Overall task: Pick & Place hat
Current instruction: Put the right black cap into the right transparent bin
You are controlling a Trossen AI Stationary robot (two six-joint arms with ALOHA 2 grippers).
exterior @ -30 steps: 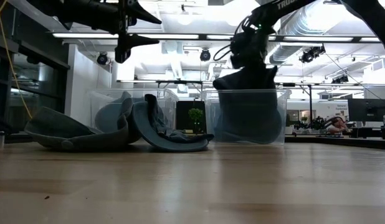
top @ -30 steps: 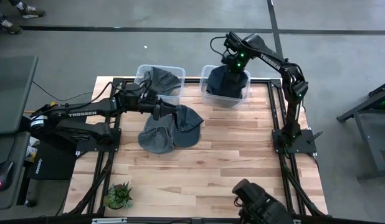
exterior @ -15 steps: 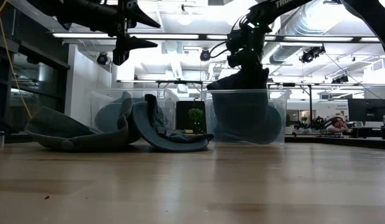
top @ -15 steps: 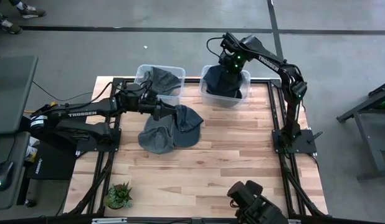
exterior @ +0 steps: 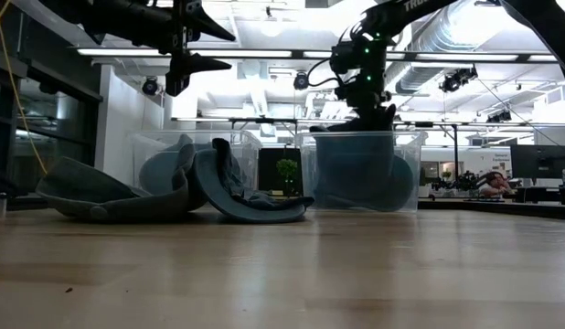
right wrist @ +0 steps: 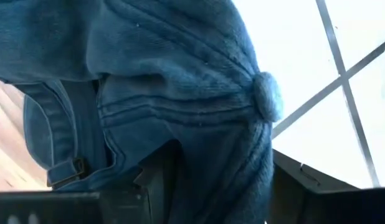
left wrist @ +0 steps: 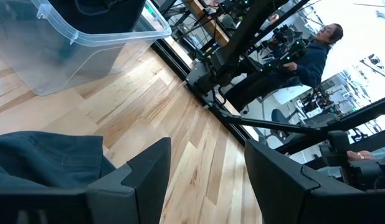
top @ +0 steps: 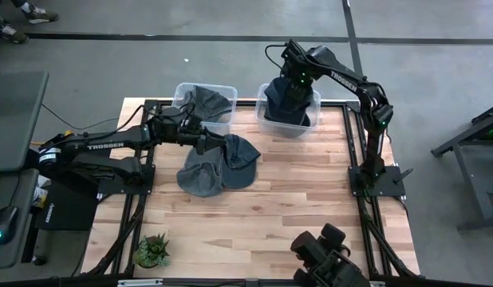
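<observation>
Two hats (top: 217,163) lie on the desk (top: 262,215) directly beneath the left jaws (top: 203,142), spread and empty. The right jaws (top: 289,78), parted, hover just above a hat (top: 288,102) in the bin (top: 310,123).

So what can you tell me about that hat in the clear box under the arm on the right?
The hat is a dark blue cap of soft, fuzzy-looking fabric, with stitched panels meeting at a covered button on top and an adjustable strap with a small buckle. It lies crumpled in the right clear bin at the table's far edge, filling most of it. The right gripper sits just above it with its fingers spread apart, one of them pressed into the cloth.
</observation>
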